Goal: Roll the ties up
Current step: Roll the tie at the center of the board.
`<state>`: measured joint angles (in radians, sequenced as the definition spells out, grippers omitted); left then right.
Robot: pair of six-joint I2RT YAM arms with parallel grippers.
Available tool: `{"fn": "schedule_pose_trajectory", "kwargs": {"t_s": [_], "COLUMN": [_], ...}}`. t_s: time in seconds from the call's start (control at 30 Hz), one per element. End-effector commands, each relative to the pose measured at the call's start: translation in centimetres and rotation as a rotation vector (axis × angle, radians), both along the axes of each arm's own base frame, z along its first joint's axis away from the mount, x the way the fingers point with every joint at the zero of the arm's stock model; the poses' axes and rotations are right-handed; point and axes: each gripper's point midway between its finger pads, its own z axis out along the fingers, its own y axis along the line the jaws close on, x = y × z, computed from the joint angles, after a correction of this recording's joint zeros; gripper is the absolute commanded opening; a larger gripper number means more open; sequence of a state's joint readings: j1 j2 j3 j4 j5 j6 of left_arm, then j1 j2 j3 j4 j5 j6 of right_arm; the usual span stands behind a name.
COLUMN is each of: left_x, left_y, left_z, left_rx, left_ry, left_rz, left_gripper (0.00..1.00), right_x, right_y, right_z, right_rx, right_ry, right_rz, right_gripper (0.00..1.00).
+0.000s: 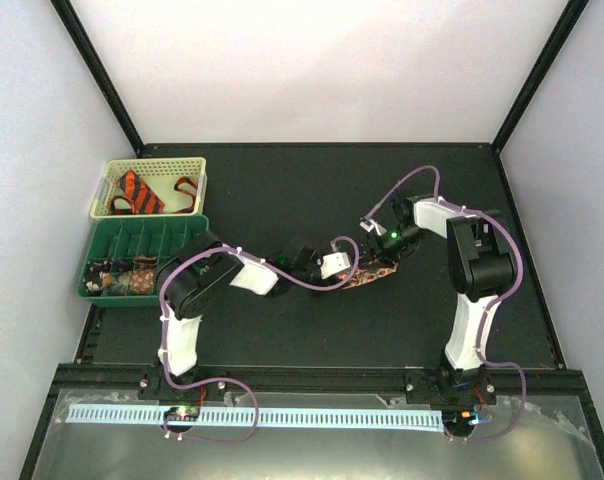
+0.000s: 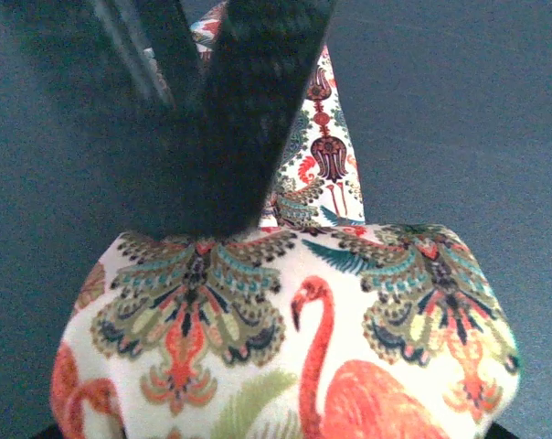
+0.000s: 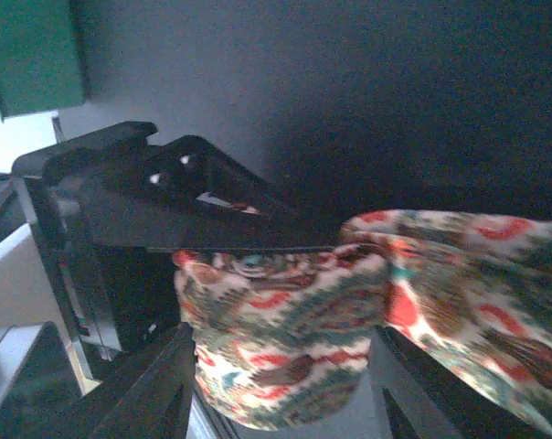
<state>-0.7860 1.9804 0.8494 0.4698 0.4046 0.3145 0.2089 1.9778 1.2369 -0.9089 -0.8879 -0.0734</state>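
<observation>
Top external view, frame centre: speckled tie [image 1: 368, 274] lies on the table [image 1: 282, 190], where the left gripper [image 1: 334, 266] and right gripper [image 1: 374, 243] meet. The right's 2 fingers [image 3: 157, 389] are open over the tie's rolled end; I cannot tell the left's grip.

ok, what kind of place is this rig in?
Probably a lab test cell: plain white walls in a black frame enclose a black table, with the left arm and right arm bolted at its near edge.

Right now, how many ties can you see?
2 clearly: a patterned tie mid-table and an orange striped tie in the pale basket. Blurry coils in the green tray may be more.
</observation>
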Motion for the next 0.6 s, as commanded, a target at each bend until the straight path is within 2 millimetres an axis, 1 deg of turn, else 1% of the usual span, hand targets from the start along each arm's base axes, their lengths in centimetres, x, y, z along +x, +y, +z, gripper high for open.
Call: {"fn": "schedule_pose_trajectory", "kwargs": {"t_s": [0.0, 0.07, 0.1, 0.2, 0.27, 0.3, 0.37, 0.5, 0.57], "left_x": [-1.5, -1.5, -1.5, -1.5, -1.5, -1.4, -1.1, -0.7, -0.4], "left_y": [1.9, 1.9, 1.9, 1.9, 2.0, 2.0, 1.9, 1.1, 0.5], "left_z": [-3.3, -3.4, -3.4, -3.4, -3.5, -3.4, -2.8, -0.1, 0.9], "left_rx": [0.134, 0.135, 0.137, 0.139, 0.142, 0.14, 0.122, 0.019, -0.018], "left_ry": [0.089, 0.092, 0.093, 0.096, 0.095, 0.094, 0.092, 0.067, 0.071], "left_rz": [0.009, 0.007, 0.008, 0.008, 0.009, 0.015, 0.027, 0.006, 0.01], "left_gripper": [0.46, 0.46, 0.46, 0.47, 0.47, 0.49, 0.57, 0.73, 0.78], "right_x": [-0.6, -0.8, -0.7, -0.4, 0.0, 0.3, 0.8, 0.7, 0.8], "right_y": [2.5, 2.7, 2.5, 1.4, 0.4, -0.1, -1.4, -2.9, -3.4], "right_z": [1.4, 0.9, 0.4, -1.1, -1.7, -2.1, -3.1, -5.0, -5.4], "right_rx": [0.081, 0.057, 0.031, -0.057, -0.088, -0.109, -0.169, -0.246, -0.272], "right_ry": [-0.016, -0.018, -0.02, -0.031, -0.046, -0.06, -0.088, -0.09, -0.111], "right_rz": [0.033, 0.058, 0.067, 0.091, 0.086, 0.088, 0.088, 0.108, 0.11], "right_gripper": [0.54, 0.45, 0.38, 0.18, 0.04, 0.02, 0.01, 0.01, 0.01]}}
